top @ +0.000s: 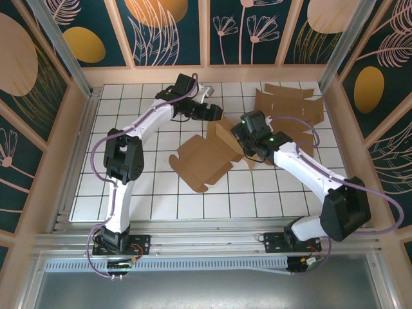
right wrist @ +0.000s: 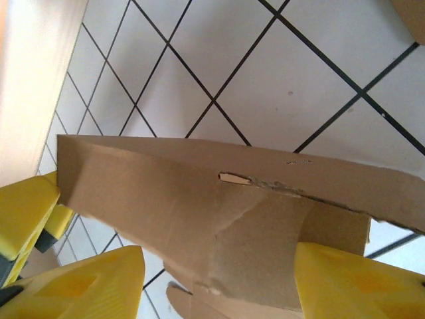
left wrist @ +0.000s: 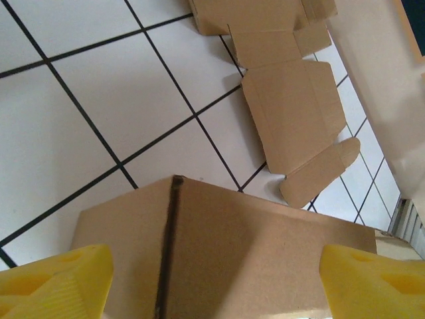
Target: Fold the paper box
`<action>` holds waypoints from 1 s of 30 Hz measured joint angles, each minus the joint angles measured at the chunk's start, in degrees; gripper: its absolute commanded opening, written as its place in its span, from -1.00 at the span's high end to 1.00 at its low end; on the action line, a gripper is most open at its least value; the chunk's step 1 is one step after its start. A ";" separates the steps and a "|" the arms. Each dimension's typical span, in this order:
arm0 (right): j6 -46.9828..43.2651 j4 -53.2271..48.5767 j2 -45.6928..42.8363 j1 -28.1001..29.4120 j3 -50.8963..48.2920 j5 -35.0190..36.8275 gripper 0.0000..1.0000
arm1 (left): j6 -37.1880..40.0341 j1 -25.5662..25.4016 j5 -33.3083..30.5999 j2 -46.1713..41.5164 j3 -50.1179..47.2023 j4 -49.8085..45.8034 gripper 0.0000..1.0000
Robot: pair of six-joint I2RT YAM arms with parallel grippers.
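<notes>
Since both pairs of jaws stand apart, merely straddling raised flaps, we judge the thin brown cardboard could slip, buckle or tear as they close; the flap at the right gripper shows a ragged nick. The paper box lies half-open mid-table, matte and creased, beside the left gripper, on the smooth white gridded table.
</notes>
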 measured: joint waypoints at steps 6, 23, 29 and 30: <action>-1.20 3.54 3.04 -0.07 -0.22 -0.17 0.04 | -0.04 -0.22 0.07 0.07 -3.80 2.51 -0.43; -29.16 11.61 15.56 -3.13 9.53 -2.45 0.15 | -16.74 -0.59 -13.05 -23.32 -42.53 29.05 -0.48; -36.30 12.07 17.66 -4.50 11.85 -4.72 0.17 | -20.48 -1.14 -20.85 -28.24 -45.92 30.58 -0.66; -36.87 12.17 17.68 -4.61 11.85 -5.05 0.17 | -20.92 -1.14 -22.25 -28.89 -45.62 30.40 -0.63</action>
